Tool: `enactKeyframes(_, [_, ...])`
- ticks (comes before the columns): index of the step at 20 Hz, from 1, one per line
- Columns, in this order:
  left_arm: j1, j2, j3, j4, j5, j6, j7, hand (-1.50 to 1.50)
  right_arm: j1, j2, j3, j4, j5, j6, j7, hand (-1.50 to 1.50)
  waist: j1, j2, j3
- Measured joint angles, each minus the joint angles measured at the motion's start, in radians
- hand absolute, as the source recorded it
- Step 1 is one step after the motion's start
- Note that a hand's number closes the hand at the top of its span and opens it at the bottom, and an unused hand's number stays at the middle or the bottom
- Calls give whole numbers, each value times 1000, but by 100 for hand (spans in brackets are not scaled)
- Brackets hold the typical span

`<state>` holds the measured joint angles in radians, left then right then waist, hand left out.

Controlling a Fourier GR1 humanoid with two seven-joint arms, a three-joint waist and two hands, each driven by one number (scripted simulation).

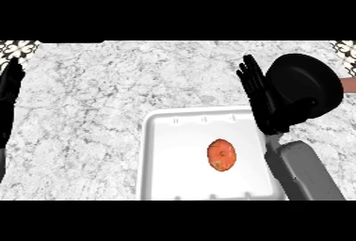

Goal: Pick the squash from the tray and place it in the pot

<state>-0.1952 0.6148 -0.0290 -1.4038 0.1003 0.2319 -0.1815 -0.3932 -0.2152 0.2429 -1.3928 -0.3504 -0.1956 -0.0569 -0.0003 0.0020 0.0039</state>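
— Marble counter (104, 117), and what's on it?
— One white tray (156, 155), one orange squash (222, 155) lying mid-tray, untouched. One black pot (306, 82) beyond the tray's right corner.
— Hands?
— Two. Right hand (261, 96), fingers straight, stands between tray and pot, overlapping the pot's left side. Left hand (10, 84) rests at the left edge, seemingly relaxed, though it's partly cut off.

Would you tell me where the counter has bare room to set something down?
Bare counter lies between the resting left hand and the tray, and beyond the tray. It is crowded at right: right hand beside the pot.
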Motion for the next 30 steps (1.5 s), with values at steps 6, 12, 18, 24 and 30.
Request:
enactKeyframes(6, [-31, -113, 8, -34, 102, -12, 37, 0, -36, -158, -68, -26, -129, 347, -70, 150, -4, 0, -1])
enactKeyframes(12, [-56, -222, -15, -67, 181, -5, 97, 0, 17, -386, -81, 52, 141, 397, -316, -150, -11, 2, -3])
enactKeyframes(18, [-64, -261, -32, -104, 191, 7, 146, 0, 112, -474, -84, 121, 307, 444, -685, -150, -3, 0, -2])
enactKeyframes(24, [-70, -277, -22, -102, 187, 6, 157, 0, 130, -540, -30, 56, 478, 425, -667, -150, -3, -3, -4])
enactKeyframes(30, [-69, -269, -1, -100, 191, -16, 167, 0, 129, -579, 41, -117, 598, 467, -462, -150, -5, -5, -5])
